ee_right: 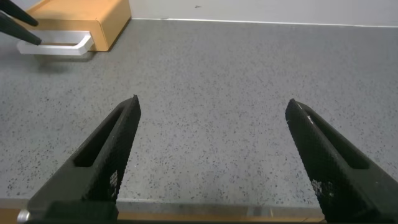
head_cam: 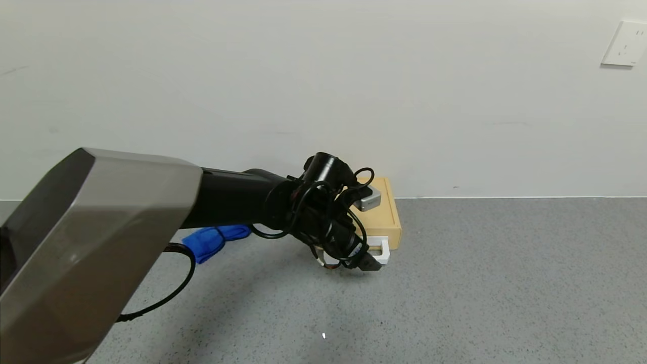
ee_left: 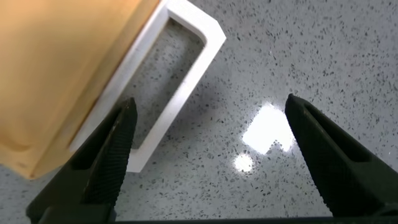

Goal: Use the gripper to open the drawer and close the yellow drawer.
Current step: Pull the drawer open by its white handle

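The pale-yellow drawer box [head_cam: 388, 215] stands on the grey speckled surface against the wall, with its white loop handle [head_cam: 380, 251] facing me. The drawer front looks flush with the box. My left gripper [head_cam: 371, 264] is open at the handle. In the left wrist view the left gripper [ee_left: 208, 109] has one finger [ee_left: 115, 146] over the loop of the handle [ee_left: 186, 81] and the other out over bare surface; the box [ee_left: 56, 68] fills the corner. My right gripper [ee_right: 211, 109] is open and empty over bare surface, out of the head view.
A blue cloth [head_cam: 215, 240] lies beside the box, partly behind my left arm. The white wall rises just behind the box, with a socket [head_cam: 624, 43] at the far right. The right wrist view shows the box [ee_right: 87, 18] and handle [ee_right: 59, 45] far off.
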### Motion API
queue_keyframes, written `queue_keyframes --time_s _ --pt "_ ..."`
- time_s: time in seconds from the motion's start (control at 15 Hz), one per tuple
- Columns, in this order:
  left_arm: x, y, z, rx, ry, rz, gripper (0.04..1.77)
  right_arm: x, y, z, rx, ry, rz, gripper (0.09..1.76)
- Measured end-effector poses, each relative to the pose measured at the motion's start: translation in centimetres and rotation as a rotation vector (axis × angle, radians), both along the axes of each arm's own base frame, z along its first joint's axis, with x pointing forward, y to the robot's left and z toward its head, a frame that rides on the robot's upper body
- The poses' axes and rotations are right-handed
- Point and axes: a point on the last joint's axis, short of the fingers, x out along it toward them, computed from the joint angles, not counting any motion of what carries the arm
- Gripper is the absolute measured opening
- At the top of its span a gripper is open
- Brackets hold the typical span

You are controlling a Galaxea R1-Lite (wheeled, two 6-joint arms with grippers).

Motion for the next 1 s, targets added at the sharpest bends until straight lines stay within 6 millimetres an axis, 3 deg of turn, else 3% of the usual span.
queue_keyframes --time_s 1.0 --pt "1.4 -1.9 -3.6 0.001 0.048 -0.03 1.72 0.0 0.0 0.0 0.0 0.0 0.0 1.71"
